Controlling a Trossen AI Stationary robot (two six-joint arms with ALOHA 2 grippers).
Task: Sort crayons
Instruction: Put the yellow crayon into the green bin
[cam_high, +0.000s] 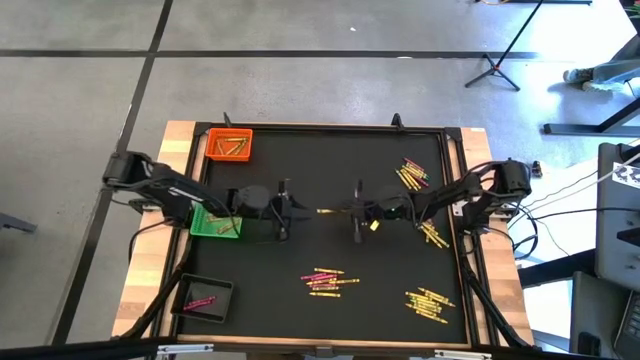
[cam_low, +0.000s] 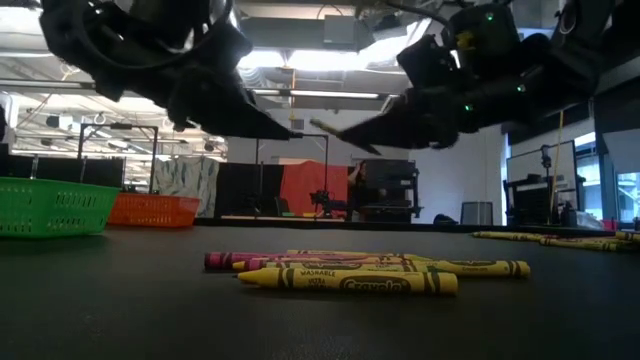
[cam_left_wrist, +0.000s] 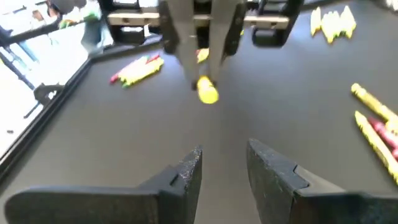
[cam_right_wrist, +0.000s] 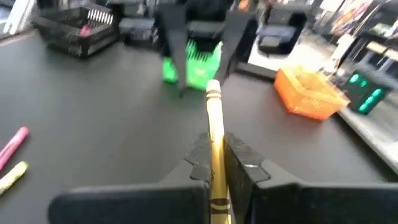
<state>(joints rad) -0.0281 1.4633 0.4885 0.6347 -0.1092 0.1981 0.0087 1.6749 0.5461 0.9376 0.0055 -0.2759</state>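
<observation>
A yellow crayon (cam_right_wrist: 214, 134) is pinched lengthwise in the right gripper (cam_right_wrist: 214, 155), a grip the right wrist view makes plainest. Opposite, the left gripper (cam_left_wrist: 224, 163) is held spread and empty above mid-table. Beyond it, green tray (cam_right_wrist: 196, 65) and orange tray (cam_right_wrist: 310, 93) are seen.

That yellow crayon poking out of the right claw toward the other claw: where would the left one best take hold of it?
Probably the free front end of the yellow crayon. The right gripper is shut on its rear part, so only the tip juts forward in mid-air. The left gripper, open, faces that tip head-on; coming straight in along the crayon's length, with a finger either side of the thin stick, looks cleanest.
</observation>
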